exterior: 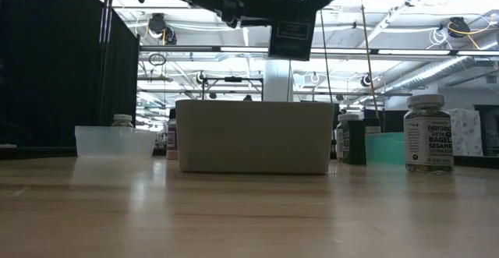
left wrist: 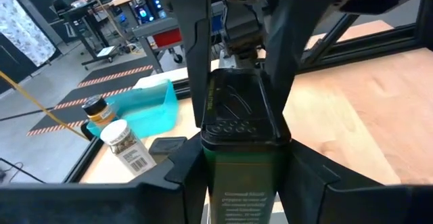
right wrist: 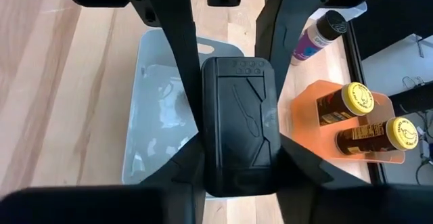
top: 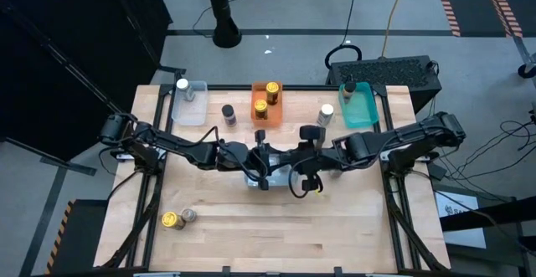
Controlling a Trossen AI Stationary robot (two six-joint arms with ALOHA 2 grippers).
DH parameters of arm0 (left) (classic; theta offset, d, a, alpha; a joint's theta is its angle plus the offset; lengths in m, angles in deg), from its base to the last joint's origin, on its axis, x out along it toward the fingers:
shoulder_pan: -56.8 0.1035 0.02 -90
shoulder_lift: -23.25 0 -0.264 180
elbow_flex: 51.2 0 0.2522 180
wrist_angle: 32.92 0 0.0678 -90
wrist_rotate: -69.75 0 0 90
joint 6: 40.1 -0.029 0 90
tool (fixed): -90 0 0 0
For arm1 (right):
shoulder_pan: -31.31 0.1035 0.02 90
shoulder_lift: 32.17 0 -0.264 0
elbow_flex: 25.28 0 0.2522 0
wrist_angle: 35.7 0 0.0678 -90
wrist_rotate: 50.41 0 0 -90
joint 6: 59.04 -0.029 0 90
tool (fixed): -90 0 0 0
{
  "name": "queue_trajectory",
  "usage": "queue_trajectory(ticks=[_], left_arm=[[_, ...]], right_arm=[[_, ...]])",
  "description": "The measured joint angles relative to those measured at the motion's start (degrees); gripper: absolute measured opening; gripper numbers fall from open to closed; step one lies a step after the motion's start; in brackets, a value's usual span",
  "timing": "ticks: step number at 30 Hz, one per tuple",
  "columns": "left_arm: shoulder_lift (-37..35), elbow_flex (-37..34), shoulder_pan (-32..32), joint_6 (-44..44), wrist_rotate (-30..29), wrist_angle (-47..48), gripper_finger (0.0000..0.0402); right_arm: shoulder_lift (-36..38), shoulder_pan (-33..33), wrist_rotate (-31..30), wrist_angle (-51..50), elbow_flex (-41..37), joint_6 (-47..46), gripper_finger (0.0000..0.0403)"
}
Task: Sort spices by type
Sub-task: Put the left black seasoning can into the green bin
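One black-lidded, green-labelled spice tin (left wrist: pixel 238 109) hangs in the air above the white bin (right wrist: pixel 152 116) at the table's middle. Both grippers meet on it: my left gripper (left wrist: pixel 240 176) reaches in from the table's left, and my right gripper (right wrist: pixel 237 166) slants down from the table's right. The low view shows the tin (exterior: pixel 292 33) clear of the bin's rim (exterior: pixel 253 102). Two gold-lidded jars (right wrist: pixel 358 99) stand in the orange bin (top: pixel 266 101). A white-lidded jar (top: pixel 182 84) stands in the clear bin. My left gripper pinches the tin's green-labelled body (left wrist: pixel 238 200) just below the lid, one finger on each of two opposite sides, slanting in from the table's left. The tin stands upright and is lifted clear. My right gripper pinches the same tin at its black lid (right wrist: pixel 237 116), a finger (right wrist: pixel 193 163) on each long side, from the table's right, slanting down. The tin is upright over the white bin, touching nothing below.
A teal bin (top: pixel 360 108) with one jar sits at the far right. Loose jars stand on the far half: a black-lidded one (top: pixel 228 111) and a white-lidded one (top: pixel 325 114). A gold-lidded jar (top: pixel 172 219) lies near the near left corner. Bare wood lies along the near edge.
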State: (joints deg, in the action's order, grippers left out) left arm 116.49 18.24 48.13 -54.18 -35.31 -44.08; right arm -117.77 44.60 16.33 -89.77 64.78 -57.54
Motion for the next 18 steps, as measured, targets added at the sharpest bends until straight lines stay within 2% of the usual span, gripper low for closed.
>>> queue_trajectory(ticks=[5, 11, 15, 17, 18], left_arm=[[0.0, 0.0, 0.0, 0.2, -1.6, 0.0, 0.0154], [0.0, 0.0, 0.1, 0.1, -1.9, 0.6, 0.0156], [-0.8, 0.2, 0.5, 0.2, -7.7, 0.7, 0.0157], [-2.2, -0.2, 0.6, -0.2, -13.2, 2.8, 0.0156], [-2.9, -0.2, 0.4, -0.4, -14.0, 2.7, 0.0156]], right_arm=[[0.0, -0.7, 1.1, -0.9, 0.0, -0.3, 0.0105], [0.6, -2.4, 1.7, -4.5, 0.0, -5.8, 0.0105], [2.5, -6.0, 2.5, -7.5, 0.3, -11.8, 0.0105], [4.6, -9.0, 0.8, -14.3, -0.1, -14.7, 0.0105], [6.0, -10.4, 0.0, -17.8, -0.3, -15.0, 0.0105]])
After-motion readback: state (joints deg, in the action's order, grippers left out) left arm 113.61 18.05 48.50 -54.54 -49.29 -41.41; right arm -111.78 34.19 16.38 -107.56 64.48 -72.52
